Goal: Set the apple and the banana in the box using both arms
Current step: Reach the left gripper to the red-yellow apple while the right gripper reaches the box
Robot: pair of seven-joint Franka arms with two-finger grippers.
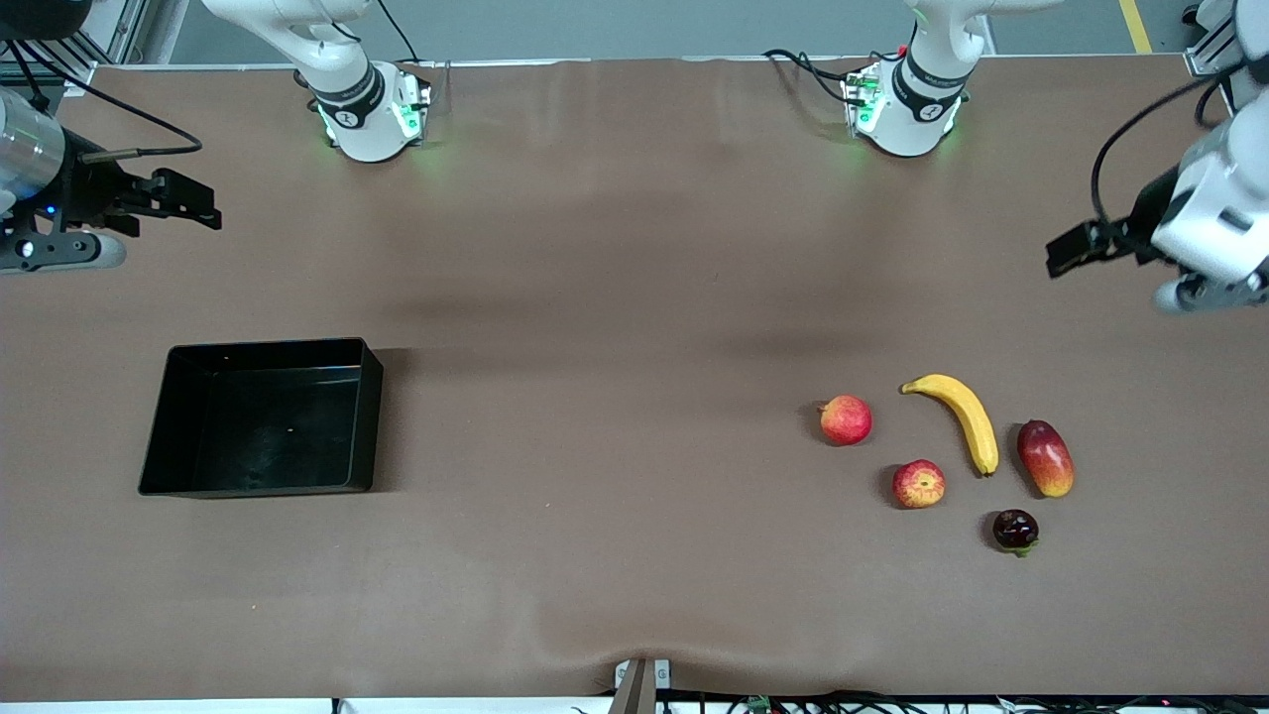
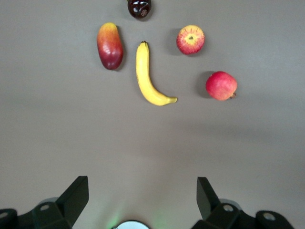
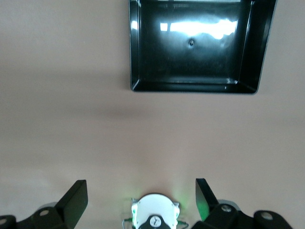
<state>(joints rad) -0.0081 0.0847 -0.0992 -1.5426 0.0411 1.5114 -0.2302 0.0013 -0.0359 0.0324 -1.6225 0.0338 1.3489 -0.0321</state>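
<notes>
Front view: nothing picked yet, apple (image 1: 918, 484) and banana (image 1: 966, 420) near the left arm's end, box (image 1: 263, 417) empty; wrist views: left gripper (image 2: 143, 200) and right gripper (image 3: 141, 200) spread, empty; descent onto fruit judged next.
</notes>
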